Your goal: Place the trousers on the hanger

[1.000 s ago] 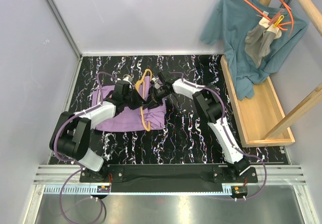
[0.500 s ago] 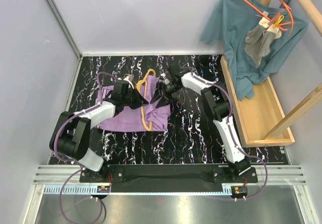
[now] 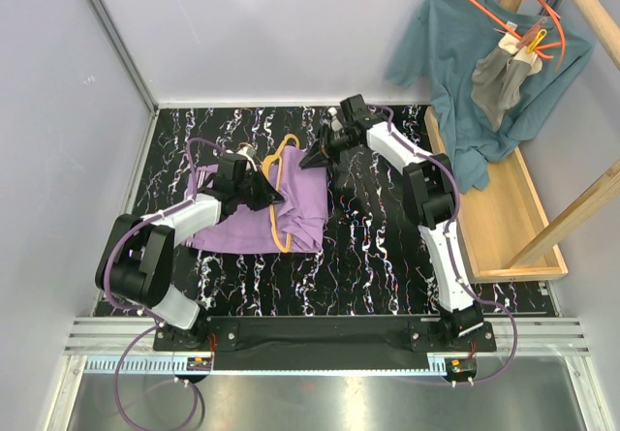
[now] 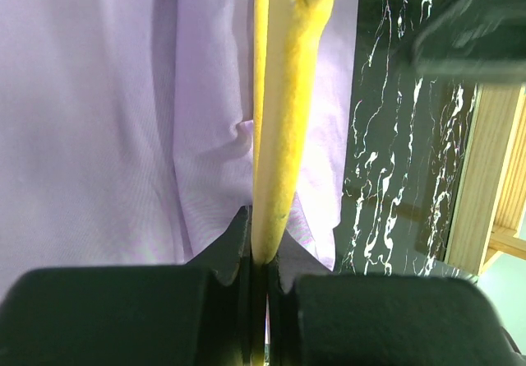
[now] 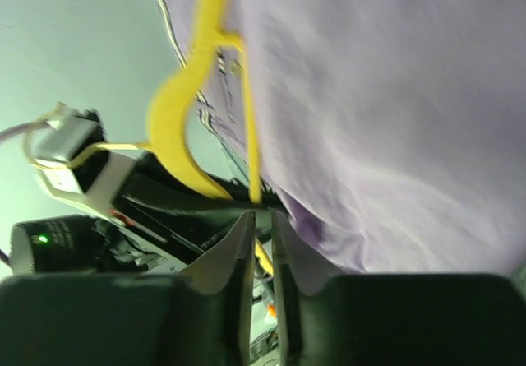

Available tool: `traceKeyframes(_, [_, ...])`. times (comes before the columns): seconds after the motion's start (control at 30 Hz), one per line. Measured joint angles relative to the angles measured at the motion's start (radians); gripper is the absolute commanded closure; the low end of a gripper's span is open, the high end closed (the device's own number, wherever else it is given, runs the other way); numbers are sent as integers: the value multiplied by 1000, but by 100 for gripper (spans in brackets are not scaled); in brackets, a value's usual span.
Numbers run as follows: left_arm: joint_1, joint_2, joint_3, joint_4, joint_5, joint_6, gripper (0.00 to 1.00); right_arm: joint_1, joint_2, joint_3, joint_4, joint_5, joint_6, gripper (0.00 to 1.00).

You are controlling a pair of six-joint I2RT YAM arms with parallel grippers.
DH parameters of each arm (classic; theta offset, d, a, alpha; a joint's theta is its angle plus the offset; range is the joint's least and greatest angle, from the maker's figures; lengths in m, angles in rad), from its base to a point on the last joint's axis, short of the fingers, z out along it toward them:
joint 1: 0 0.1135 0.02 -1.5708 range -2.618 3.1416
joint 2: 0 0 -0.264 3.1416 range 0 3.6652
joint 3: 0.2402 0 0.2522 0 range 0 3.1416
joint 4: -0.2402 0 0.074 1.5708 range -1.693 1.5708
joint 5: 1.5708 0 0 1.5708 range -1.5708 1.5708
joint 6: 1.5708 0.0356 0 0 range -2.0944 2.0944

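While the lilac cloth trousers lie crumpled on the black, white-veined table, well to the left of the long wooden tray, the thin yellow plastic hanger lies across them with its hook pointing to the far side. The left gripper sits over the trousers on the side away from the tray. Its fingers are pressed together on the hanger's yellow bar, pinching it with lilac fabric directly beneath. The right gripper hovers at the trousers' far edge, on the side nearer the tray, tips aimed down toward the cloth. Seen from its own wrist, its fingers stand almost together with only a thin slit between them. The cloth's edge and a thin hanger strut lie just beyond the tips, but whether anything is pinched cannot be told. Over the tray's far end hangs a teal shirt.
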Motion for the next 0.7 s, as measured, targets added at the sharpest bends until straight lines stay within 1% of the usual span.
traceKeyframes(0.03, [0, 0, 0, 0, 1, 0, 100, 1, 14, 37, 8, 3, 14, 87])
traceKeyframes(0.1, [0, -1, 2, -4, 2, 0, 100, 3, 42, 100, 40, 17, 45, 90])
traceKeyframes(0.13, [0, -2, 4, -5, 3, 0, 100, 3, 53, 120, 60, 22, 64, 93])
traceKeyframes(0.27, [0, -2, 4, -8, 6, -1, 100, 5, 122, 177, 139, 43, 150, 98])
traceKeyframes(0.5, [-11, -3, 29, -29, 13, 0, 100, 56, 320, 351, 143, 90, 218, 99])
traceKeyframes(0.6, [-37, -5, 50, -51, 10, 5, 100, 98, 351, 365, 137, 91, 227, 99])
traceKeyframes(0.7, [-51, -13, 50, -69, 8, 8, 100, 131, 348, 352, 133, 90, 214, 99])
